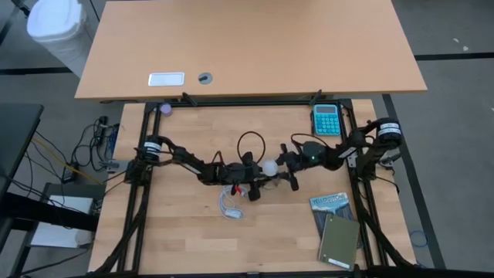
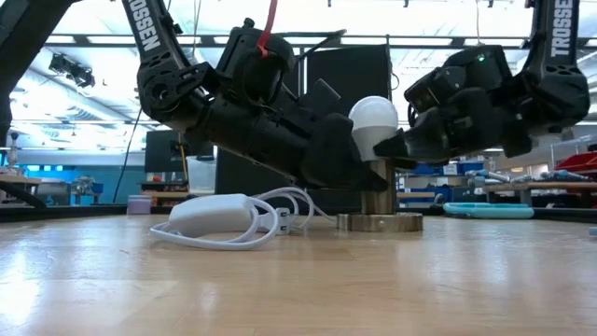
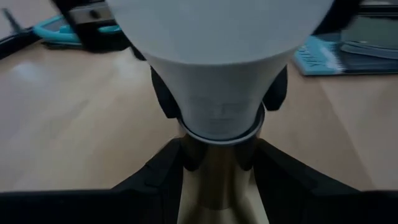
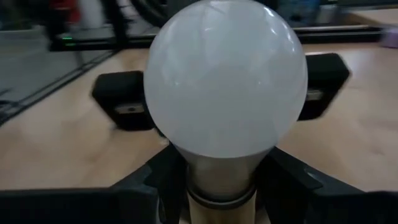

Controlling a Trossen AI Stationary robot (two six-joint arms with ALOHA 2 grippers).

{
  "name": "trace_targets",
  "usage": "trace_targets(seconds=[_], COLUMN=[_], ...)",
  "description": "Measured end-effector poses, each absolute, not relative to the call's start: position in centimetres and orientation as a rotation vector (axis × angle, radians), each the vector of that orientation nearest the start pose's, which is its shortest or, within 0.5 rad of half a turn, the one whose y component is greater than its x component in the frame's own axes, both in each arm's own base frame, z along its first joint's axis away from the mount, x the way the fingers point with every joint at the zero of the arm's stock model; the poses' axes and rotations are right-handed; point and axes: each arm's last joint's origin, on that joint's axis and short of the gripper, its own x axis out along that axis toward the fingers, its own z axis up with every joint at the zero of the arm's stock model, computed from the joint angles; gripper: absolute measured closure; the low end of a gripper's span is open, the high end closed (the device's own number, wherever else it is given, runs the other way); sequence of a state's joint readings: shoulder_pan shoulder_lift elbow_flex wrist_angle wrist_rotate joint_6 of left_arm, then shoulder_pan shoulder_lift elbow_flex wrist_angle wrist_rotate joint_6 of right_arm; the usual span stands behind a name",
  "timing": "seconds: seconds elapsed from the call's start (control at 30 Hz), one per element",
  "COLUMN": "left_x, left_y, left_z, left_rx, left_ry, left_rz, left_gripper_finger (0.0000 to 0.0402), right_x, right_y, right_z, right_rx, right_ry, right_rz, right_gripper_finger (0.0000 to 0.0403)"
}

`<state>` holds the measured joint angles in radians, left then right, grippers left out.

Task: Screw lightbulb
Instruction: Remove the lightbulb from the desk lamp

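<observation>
Lightbulb (image 2: 374, 119) stands upright in the socket stem (image 2: 378, 187), mid-desk (image 1: 193, 239), globe up, base hidden in the stem.

L gripper (image 3: 214, 158) is clamped shut on the stem just under the bulb's collar. We read this as a brace: it keeps the socket from turning or tipping while the bulb gets twisted.

R gripper (image 4: 214, 171) comes in from the opposite side, level with the bulb neck, fingers (image 4: 155, 180) either side of the taper and pressing on it, so closed on the lightbulb. Low grip on the neck rather than the globe prob. gives better purchase for rotation.

Round socket base (image 2: 379, 222) sits flat on the desk; white cord and inline switch (image 2: 216, 217) lie coiled beside it, clear of both arms.

Judgement: mid-screwing. Can't tell how far the thread is seated, as the stem hides it.

Risk: if the brace slips, socket spins w/ the bulb.
</observation>
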<state>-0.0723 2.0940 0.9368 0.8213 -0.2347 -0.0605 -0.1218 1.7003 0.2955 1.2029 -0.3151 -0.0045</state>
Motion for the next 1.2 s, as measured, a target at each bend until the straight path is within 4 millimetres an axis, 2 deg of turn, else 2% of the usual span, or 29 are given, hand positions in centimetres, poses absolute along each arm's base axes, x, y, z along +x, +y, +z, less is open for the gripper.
trace_targets(seconds=[0.13,0.33,0.67,0.77,0.93,1.2], left_x=[39.6,39.6,39.6,39.6,39.6,39.6], left_y=[-2.3,-2.2,-2.2,-2.2,-2.2,-2.2], left_z=[10.1,10.1,10.1,10.1,10.1,10.1], left_rx=[-0.013,-0.024,-0.027,-0.029,-0.029,-0.03], left_ry=[0.316,0.313,0.312,0.313,0.315,0.315], left_rz=[0.145,0.163,0.165,0.165,0.166,0.171], left_gripper_finger=[0.0231,0.0231,0.0231,0.0231,0.0231,0.0231], right_x=[24.7,25.1,24.8,24.0,23.1,24.2], right_y=[-3.3,-4.3,-4.2,-3.3,-0.6,4.2], right_z=[11.5,11.7,11.6,11.9,12.6,12.3], right_rx=[0.038,0.044,0.161,0.155,0.107,0.117], right_ry=[0.2,0.206,0.255,0.251,0.217,0.211], right_rz=[0.286,0.292,0.238,0.129,-0.038,-0.308], right_gripper_finger=[0.0231,0.0223,0.0109,0.0088,0.0086,0.0099])
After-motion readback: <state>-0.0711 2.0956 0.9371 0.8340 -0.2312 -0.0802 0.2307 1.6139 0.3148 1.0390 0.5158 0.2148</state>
